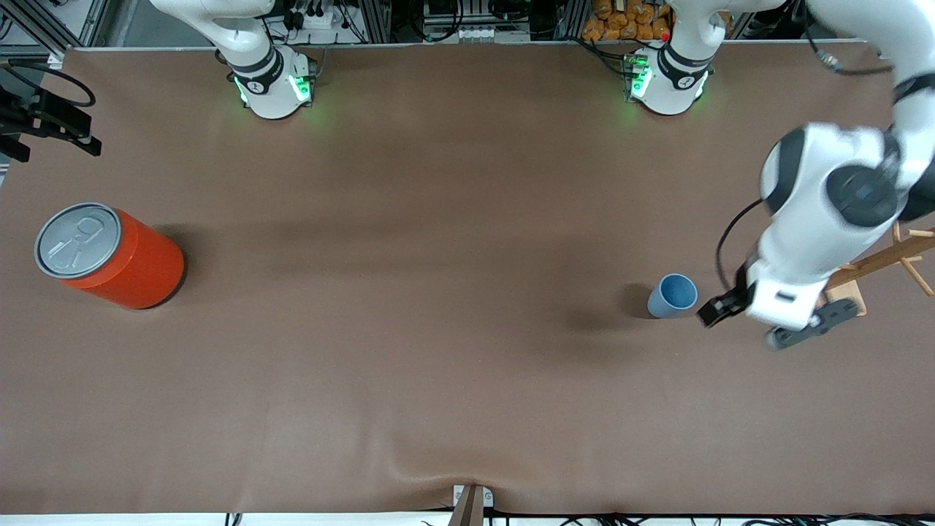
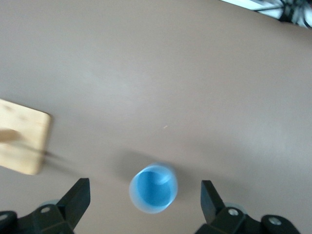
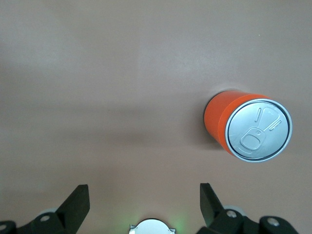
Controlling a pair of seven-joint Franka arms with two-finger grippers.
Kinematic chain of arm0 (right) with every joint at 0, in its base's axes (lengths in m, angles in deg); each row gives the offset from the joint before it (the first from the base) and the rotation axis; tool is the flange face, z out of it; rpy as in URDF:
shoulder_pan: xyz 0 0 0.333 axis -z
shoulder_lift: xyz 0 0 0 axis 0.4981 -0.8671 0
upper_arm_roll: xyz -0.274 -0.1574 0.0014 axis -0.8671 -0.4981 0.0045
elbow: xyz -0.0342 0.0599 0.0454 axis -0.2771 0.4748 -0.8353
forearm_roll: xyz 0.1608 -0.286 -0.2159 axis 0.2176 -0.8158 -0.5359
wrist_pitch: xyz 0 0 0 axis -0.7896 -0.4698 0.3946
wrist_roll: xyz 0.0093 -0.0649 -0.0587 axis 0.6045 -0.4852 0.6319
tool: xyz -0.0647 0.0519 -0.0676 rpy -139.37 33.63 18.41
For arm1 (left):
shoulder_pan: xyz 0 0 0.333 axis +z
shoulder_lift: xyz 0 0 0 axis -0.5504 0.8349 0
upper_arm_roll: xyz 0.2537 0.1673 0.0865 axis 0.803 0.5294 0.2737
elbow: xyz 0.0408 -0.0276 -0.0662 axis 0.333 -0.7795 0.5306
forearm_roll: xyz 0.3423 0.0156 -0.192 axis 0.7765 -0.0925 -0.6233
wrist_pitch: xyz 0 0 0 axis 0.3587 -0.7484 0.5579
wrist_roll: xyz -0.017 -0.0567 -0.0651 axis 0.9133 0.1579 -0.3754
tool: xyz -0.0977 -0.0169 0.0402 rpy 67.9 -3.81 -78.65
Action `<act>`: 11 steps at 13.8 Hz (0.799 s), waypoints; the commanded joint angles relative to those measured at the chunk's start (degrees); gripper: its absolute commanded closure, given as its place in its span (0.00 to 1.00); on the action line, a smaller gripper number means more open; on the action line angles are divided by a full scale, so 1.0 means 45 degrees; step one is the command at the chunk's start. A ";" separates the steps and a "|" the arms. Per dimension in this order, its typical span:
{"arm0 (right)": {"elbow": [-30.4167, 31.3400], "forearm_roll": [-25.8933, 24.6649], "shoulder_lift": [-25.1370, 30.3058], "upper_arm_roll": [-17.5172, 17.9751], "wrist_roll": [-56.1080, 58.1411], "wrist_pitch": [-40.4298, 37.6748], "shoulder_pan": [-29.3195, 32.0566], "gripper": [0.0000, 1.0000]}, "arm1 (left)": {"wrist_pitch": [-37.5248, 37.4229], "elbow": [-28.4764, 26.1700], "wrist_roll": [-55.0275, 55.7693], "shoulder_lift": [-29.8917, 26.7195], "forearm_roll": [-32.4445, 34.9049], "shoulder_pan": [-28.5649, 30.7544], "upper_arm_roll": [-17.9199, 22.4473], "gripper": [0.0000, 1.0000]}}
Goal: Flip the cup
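The cup [image 1: 673, 295] stands upright on the table [image 1: 438, 292], mouth up, toward the left arm's end — the left gripper [image 2: 145, 200] hangs over it, fingers apart. The right gripper [image 3: 144, 204] waits high, fingers apart too.

The cup [image 1: 672, 295] is standing mouth-up on the counter [image 1: 438, 292] at the right of the front frame, just beside the left pincer [image 1: 741, 321], whose fingers are gaping wide. The can [image 1: 109, 256] is standing at the frame's left edge. A wooden stand [image 1: 851, 292] is sitting beneath the left arm.
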 commanded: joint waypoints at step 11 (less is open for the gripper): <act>0.0578 -0.0102 -0.0443 0.0289 -0.0196 0.0061 0.0293 0.00 | -0.6154 0.2158 -0.8332 -0.2215 -0.1747 0.0974 -0.0098 0.00</act>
